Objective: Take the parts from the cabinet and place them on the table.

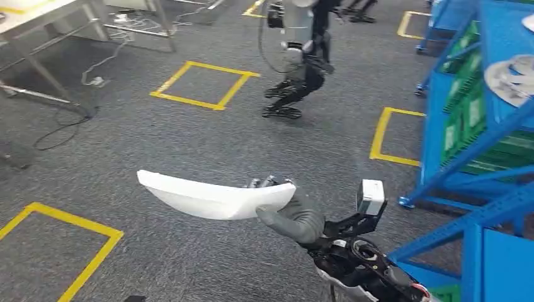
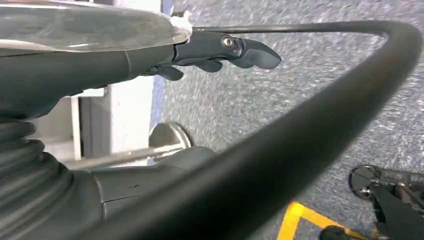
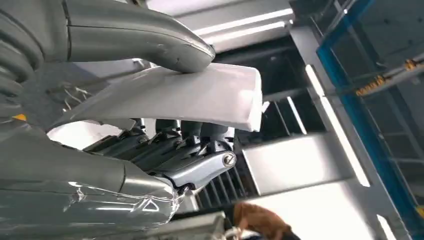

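1. Transit was the step in hand, as we judged it: our right hand [image 1: 286, 207] held a long white curved part [image 1: 208, 196] out over the grey carpet [image 1: 189, 138], thumb on one face and dark fingers [image 3: 170, 142] under the other, as the right wrist view made plain.
2. Part and hand were joined at one end only; the rest of the white piece reached out to our left, unsupported, roughly level above the floor.
3. Our left hand [image 2: 220, 52] hung beside the body, its dark fingers loosely curled and nothing between them that we could make out; a black cable [image 2: 320, 120] crossed that view.
4. The blue cabinet [image 1: 478, 145] stood at our right with green bins [image 1: 469, 113] on its shelves and further pale parts [image 1: 513, 75] on an upper one, so more remained to fetch.
5. A metal-legged table [image 1: 38, 25] showed at the far left corner, well apart from us, with yellow floor squares [image 1: 204, 85] and another robot [image 1: 302, 56] between.
6. The next move, in our judgement, called for walking on toward that table with the grip firm and the long free end kept level, clear of the other robot.
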`<state>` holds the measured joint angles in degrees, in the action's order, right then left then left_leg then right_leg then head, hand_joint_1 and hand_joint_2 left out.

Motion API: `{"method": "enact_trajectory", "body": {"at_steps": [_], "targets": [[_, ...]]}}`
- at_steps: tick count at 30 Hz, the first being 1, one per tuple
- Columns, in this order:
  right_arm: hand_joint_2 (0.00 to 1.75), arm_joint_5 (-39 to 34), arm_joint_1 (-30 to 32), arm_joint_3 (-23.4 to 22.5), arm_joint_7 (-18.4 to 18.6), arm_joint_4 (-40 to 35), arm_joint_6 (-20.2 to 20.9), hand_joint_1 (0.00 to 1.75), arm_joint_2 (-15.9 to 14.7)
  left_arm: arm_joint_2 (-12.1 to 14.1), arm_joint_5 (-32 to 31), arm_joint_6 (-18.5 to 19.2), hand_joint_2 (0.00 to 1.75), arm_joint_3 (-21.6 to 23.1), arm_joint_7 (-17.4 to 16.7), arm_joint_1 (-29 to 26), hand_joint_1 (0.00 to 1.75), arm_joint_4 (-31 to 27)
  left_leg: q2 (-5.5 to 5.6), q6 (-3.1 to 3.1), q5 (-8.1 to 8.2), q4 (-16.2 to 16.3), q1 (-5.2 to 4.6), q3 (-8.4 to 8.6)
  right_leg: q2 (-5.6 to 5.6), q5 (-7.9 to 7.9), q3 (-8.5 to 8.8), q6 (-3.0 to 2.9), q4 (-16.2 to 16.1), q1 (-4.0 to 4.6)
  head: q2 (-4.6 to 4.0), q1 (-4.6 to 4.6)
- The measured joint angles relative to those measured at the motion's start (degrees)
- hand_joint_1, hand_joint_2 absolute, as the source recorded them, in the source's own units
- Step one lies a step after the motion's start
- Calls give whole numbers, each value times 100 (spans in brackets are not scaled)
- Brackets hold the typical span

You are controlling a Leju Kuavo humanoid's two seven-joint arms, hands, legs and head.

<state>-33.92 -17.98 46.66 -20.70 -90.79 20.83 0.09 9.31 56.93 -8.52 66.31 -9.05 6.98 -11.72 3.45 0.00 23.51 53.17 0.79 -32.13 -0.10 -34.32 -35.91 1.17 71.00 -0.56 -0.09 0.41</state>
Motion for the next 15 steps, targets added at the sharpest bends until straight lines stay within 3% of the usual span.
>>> {"method": "enact_trajectory", "body": {"at_steps": [4,6,7,8,9,10,11,12,13,14,15], "targets": [[175,0,0,0,0,0,0,131,0,0,0,0,175,0,0,0,0,0,0,0,0,0,0,0,0,0,0,0,0,0,0,0],[175,-2,-1,0,-2,0,2,131,0,0,7,0,175,0,-2,0,0,0,28,-3,2,1,0,6,5,88,50,-7,-128,0,0,2],[175,-7,-10,0,-7,0,28,131,0,0,29,-7,175,0,-4,2,0,0,219,-24,18,4,4,41,238,734,483,-69,-1236,-1,0,46],[175,-7,-11,0,-9,2,46,131,0,-10,37,-7,175,0,-4,-1,0,0,260,-34,22,4,21,26,477,783,542,-96,-1465,-4,0,68],[175,-9,-8,0,-13,6,65,131,0,-15,55,-11,175,0,-4,14,0,0,336,-70,24,39,-19,-5,591,760,600,-114,-1570,-40,0,46],[175,-7,-39,7,-15,11,127,131,9,-2,72,-18,175,0,-4,-54,0,4,581,-222,-50,9,30,-101,370,754,685,-184,-1662,-26,0,51],[175,11,-61,9,-11,26,177,131,22,-7,96,-24,175,0,-7,2,0,7,-259,-317,717,1518,15,-856,-53,781,726,-278,-1740,-11,0,-140],[175,13,-61,13,-7,44,186,131,24,-11,114,-24,175,0,-7,1,0,7,-282,-333,806,1865,23,-1043,-145,771,723,-283,-1740,-11,0,-151],[175,13,-63,20,-7,57,190,131,24,-13,125,-24,175,0,-7,-6,0,7,-293,-342,763,1945,30,-1096,-225,763,728,-283,-1740,-10,0,-170],[175,13,-67,22,-4,63,190,131,24,-13,127,-24,175,0,-7,-13,0,7,-309,-348,591,1726,33,-995,-307,750,737,-276,-1740,-10,0,-192],[175,13,-77,22,-4,70,188,131,24,-11,127,-24,175,0,-11,-21,0,7,-348,-345,324,1225,34,-725,-382,738,753,-267,-1740,-12,0,-221]]}}
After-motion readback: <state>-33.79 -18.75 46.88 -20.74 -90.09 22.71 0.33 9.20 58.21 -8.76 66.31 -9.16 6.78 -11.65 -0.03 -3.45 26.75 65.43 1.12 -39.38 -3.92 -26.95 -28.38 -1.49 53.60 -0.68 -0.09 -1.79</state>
